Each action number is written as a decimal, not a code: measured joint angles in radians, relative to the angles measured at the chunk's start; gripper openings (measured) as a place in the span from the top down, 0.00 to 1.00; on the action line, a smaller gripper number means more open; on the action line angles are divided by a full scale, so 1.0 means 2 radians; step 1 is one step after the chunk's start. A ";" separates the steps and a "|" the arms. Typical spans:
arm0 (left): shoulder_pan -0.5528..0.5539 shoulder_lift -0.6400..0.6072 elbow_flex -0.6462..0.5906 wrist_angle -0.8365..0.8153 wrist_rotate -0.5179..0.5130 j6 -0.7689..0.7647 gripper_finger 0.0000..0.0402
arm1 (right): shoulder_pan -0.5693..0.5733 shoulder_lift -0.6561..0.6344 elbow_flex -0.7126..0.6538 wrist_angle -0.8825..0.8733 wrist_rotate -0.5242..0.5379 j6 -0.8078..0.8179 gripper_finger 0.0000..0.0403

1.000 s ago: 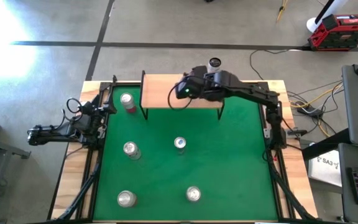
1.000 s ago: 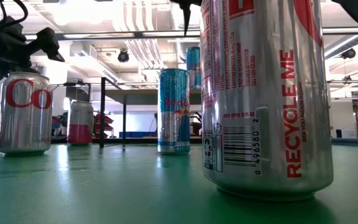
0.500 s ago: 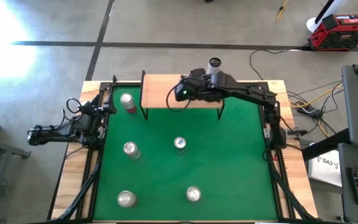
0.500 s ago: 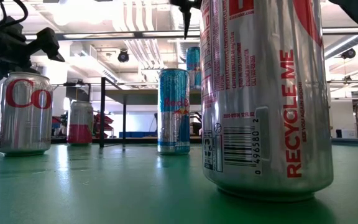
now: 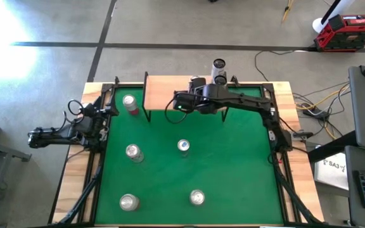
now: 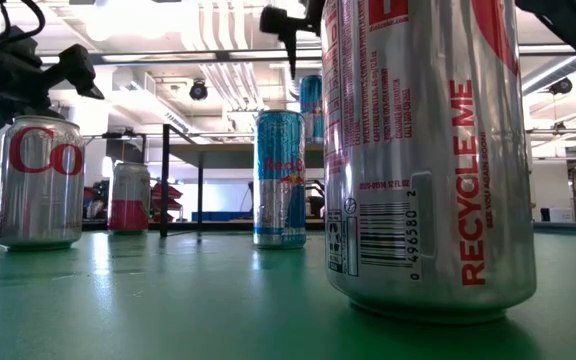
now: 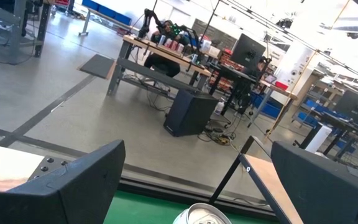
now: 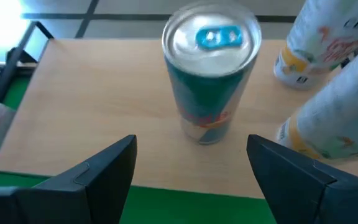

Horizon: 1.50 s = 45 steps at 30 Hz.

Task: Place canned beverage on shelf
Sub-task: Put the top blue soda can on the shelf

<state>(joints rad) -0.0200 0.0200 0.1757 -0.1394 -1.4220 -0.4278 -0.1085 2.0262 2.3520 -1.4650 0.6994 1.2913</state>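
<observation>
Overhead, right arm covers much of the shelf (image 5: 160,92); right gripper (image 8: 191,168) open w/ blue-tab can (image 8: 209,81) upright just ahead; left gripper (image 7: 194,186) open at table edge.

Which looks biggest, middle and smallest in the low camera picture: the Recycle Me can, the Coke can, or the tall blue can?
1. Recycle Me can: fills the most picture, but it stands nearest the camera.
2. Coke can.
3. tall blue can: slimmer, though about as tall in the picture as the Coke can.

Nearness changes this, so real sizes stay unsure.
</observation>
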 joint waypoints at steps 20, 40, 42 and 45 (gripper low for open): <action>0.000 0.000 0.000 0.000 0.000 0.000 0.03 | -0.005 0.042 0.000 -0.002 0.069 0.076 0.26; 0.000 0.000 0.000 0.000 0.000 0.000 0.03 | -0.024 0.055 0.000 -0.010 0.072 0.101 0.55; 0.000 0.000 0.000 0.000 0.000 0.000 0.03 | -0.028 0.055 0.000 -0.010 0.075 0.101 0.57; 0.000 0.000 0.000 0.000 0.000 0.000 0.03 | -0.034 0.055 0.000 -0.009 0.078 0.102 0.57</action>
<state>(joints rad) -0.0200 0.0200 0.1753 -0.1394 -1.4220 -0.4274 -0.1762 2.1368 2.3524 -1.4834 0.8546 1.4946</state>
